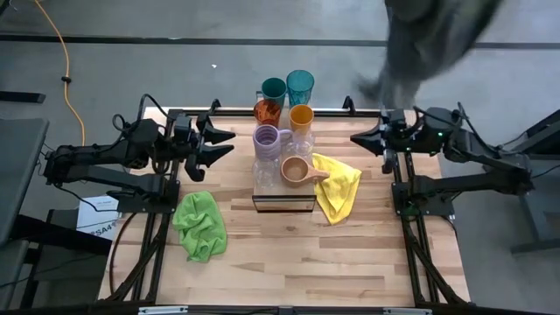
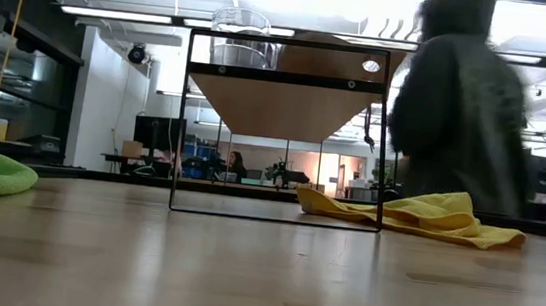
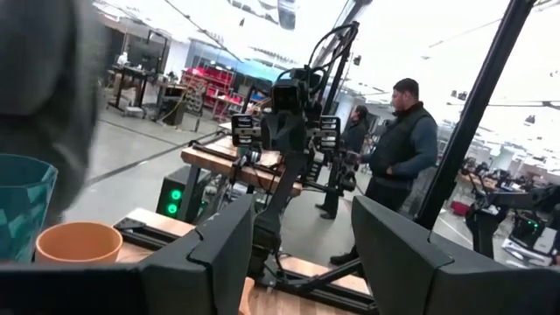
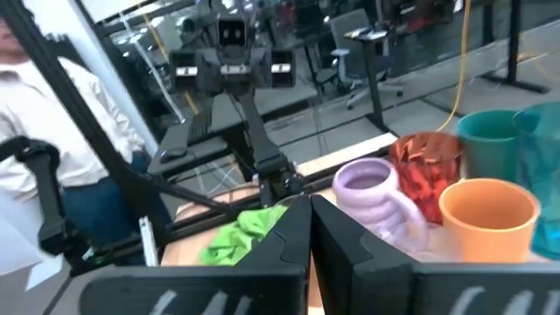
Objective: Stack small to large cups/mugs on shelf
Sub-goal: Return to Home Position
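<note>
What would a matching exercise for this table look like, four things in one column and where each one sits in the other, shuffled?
Things:
1. tan mug
2. lavender mug
3. green cloth
4. yellow cloth

Places:
A. on the table, on the left arm's side of the shelf
B. on the shelf, next to the amber tumbler
C. on the table, on the right arm's side of the shelf
D. on the shelf, at the end away from the tall teal tumbler

Pairs: 1-D, 2-B, 3-A, 4-C.

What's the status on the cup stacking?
Left pincer open, right pincer shut, both empty. Tan mug on shelf. Person close behind right arm.
</note>
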`<state>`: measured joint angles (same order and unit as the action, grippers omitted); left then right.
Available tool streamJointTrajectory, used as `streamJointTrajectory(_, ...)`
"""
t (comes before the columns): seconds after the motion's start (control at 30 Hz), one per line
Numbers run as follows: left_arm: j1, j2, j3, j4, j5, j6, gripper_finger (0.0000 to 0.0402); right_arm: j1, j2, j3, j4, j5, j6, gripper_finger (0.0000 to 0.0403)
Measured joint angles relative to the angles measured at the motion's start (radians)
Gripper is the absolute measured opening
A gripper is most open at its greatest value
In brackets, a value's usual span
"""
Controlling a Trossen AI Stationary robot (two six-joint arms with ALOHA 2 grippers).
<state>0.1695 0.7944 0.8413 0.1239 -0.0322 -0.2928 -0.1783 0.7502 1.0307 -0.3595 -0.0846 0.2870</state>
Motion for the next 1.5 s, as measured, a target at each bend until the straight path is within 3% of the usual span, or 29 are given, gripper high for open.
streamJointTrajectory(0.47,0.0,-0.001,0.0,-0.023,-0.004,-0.004,0.0176,0.0,0.001,0.0,-0.002,0.017,0.0,0.0)
streamJointTrajectory(0.53,0.0,-0.001,0.0,-0.033,-0.004,-0.003,0.0153,0.0,0.003,0.0,-0.003,0.018,0.001,0.0)
streamJointTrajectory(0.67,0.0,-0.001,-0.002,-0.089,-0.003,-0.004,0.0039,0.0,0.004,0.0,-0.003,0.02,0.003,0.0)
streamJointTrajectory(0.73,-0.003,-0.001,-0.023,-0.084,-0.002,-0.014,0.0016,0.0,0.004,0.0,-0.003,0.02,0.008,0.0)
streamJointTrajectory(1.03,-0.111,-0.06,-0.246,0.115,-0.102,-0.054,0.0001,0.0,0.004,0.0,-0.006,0.019,0.006,0.0)
streamJointTrajectory(1.23,-0.137,-0.201,-0.419,0.187,-0.142,-0.079,0.0,0.0,0.009,0.0,-0.095,-0.014,-0.082,0.0)
streamJointTrajectory(1.5,-0.137,-0.433,-0.626,0.189,-0.148,-0.128,0.0,0.0,0.022,0.0,-0.153,-0.046,0.013,0.0)
